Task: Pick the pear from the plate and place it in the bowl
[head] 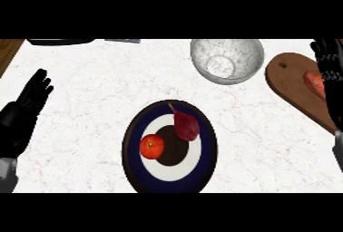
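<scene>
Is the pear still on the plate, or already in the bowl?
On the plate. The dark red pear lies on the plate beside the orange fruit; the glass bowl holds nothing.

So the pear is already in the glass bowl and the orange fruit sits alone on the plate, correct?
Not correct. The head view shows the dark red pear on the plate, beside the orange fruit. The glass bowl holds nothing, and neither robot hand has the pear.

The counter point(87, 136) is white stone with thin pale lines running through it. At ten o'clock a strip of brown wood point(7, 52) shows past its edge. At eleven o'clock a dark flat thing point(60, 41) lies at the far edge.
</scene>
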